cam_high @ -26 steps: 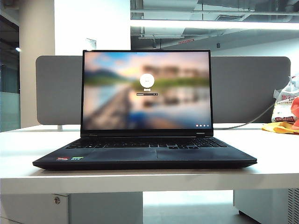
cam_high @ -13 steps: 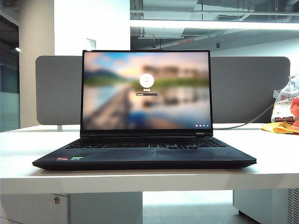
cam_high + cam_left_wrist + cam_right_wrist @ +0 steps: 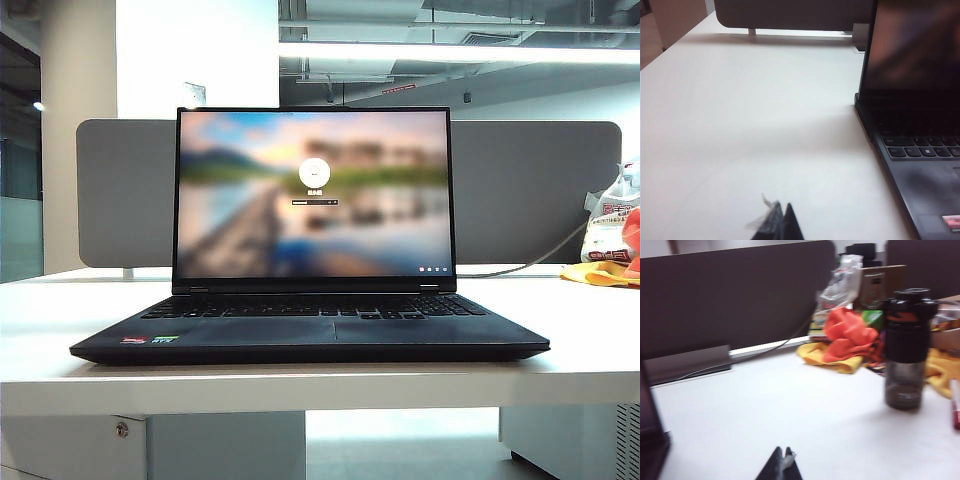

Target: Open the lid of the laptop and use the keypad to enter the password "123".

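Nothing has shifted in the exterior view since the earlier frames: same laptop, same screen, no arm in sight.

Item: large black laptop (image 3: 310, 335), centre of the exterior frame, on the white table (image 3: 60, 310). Its wide thin black lid (image 3: 313, 193) stands upright and fully raised, screen lit with a blurred landscape and a login field. Narrow block of small black number keys, the keypad (image 3: 450, 306), sits at the right end of the keyboard; single keys are too small for me to read.

Left gripper (image 3: 779, 222): lower centre of the left wrist frame, fingers pressed together, holding nothing, over bare table just beside the laptop's left edge.

Right gripper (image 3: 782, 465): lower centre of the right wrist frame, fingers closed together, empty, apart from the laptop and facing the clutter.

Surroundings: grey fabric desk divider (image 3: 540, 190) behind; dark translucent bottle with black cap (image 3: 905, 347), orange and yellow cloths (image 3: 847, 342), white plastic bag (image 3: 610, 215) at right.

Risks, as I judge them: the entry field may not be accepted, so I would check the screen before parking. A right-arm sweep could topple the bottle. A closed fingertip may strike two keys at once.
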Controlling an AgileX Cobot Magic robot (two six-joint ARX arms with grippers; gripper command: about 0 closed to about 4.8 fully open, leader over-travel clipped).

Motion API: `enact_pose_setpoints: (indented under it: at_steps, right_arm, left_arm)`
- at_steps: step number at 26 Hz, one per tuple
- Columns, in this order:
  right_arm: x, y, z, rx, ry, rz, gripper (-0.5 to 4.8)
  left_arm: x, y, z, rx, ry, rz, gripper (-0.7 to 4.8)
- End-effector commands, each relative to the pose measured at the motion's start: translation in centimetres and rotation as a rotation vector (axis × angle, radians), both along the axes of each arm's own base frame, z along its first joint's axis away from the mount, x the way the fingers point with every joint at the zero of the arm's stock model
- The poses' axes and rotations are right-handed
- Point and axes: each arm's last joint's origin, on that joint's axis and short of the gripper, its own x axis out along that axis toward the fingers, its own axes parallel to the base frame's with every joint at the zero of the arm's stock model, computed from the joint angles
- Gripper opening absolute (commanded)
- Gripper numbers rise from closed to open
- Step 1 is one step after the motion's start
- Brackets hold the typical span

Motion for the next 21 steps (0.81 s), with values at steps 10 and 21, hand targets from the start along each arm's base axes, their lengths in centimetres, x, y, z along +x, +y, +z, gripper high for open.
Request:
enact_pose_setpoints:
  at_steps: [10,21]
  right_arm:
    - [0.0,-0.2,-1.8,-0.011,0.005,0.063,-0.09]
    - [-0.2,-0.1,-4.2,-0.030,0.221,0.067,-0.09]
  left_arm:
    - [0.0,0.0,0.1,0.000,-0.005,-0.005,-0.05]
    - [0.0,0.0,0.1,0.000,-0.005,-0.005,-0.05]
